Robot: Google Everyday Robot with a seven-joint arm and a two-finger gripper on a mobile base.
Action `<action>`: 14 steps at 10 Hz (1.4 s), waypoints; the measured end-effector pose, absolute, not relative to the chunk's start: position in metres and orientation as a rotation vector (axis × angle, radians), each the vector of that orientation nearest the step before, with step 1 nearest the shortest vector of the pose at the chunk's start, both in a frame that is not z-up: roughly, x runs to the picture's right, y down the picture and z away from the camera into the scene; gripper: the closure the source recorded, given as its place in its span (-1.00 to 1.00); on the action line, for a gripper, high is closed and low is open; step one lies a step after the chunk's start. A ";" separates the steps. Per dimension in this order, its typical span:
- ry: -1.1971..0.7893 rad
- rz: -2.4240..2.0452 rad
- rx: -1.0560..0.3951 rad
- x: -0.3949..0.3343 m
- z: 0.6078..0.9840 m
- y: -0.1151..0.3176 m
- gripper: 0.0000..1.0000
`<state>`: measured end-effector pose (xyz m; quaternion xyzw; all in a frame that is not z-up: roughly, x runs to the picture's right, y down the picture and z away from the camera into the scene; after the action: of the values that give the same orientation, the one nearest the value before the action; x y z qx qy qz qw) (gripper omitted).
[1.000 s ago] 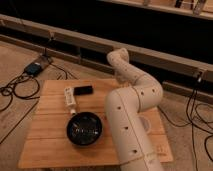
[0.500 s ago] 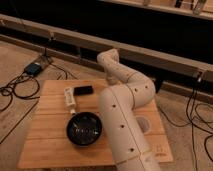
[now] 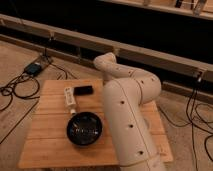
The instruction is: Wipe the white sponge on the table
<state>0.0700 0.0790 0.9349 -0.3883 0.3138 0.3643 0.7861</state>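
The claw is being held pressed together, hidden behind the folded arm (image 3: 125,115) over the bench (image 3: 47,127), presumably in readiness for the white sponge, likewise being hidden

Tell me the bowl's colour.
The bowl is black, camera view; gripper unseen, likely behind the arm.

Cam high behind arm (image 3: 127,120), looks down at table (image 3: 50,135); gripper hidden.
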 end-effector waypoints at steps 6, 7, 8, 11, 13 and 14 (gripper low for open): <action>0.899 0.916 -0.817 0.164 0.918 0.102 1.00; 0.920 0.971 -0.789 0.182 0.921 0.097 1.00; 0.930 1.012 -0.766 0.194 0.924 0.091 1.00; 0.933 1.119 -0.695 0.223 0.943 0.071 1.00; 0.916 1.145 -0.662 0.224 0.958 0.057 1.00; 0.903 1.145 -0.649 0.220 0.964 0.050 1.00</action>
<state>0.2202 0.0499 0.9643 -0.2912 0.4052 0.5135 0.6980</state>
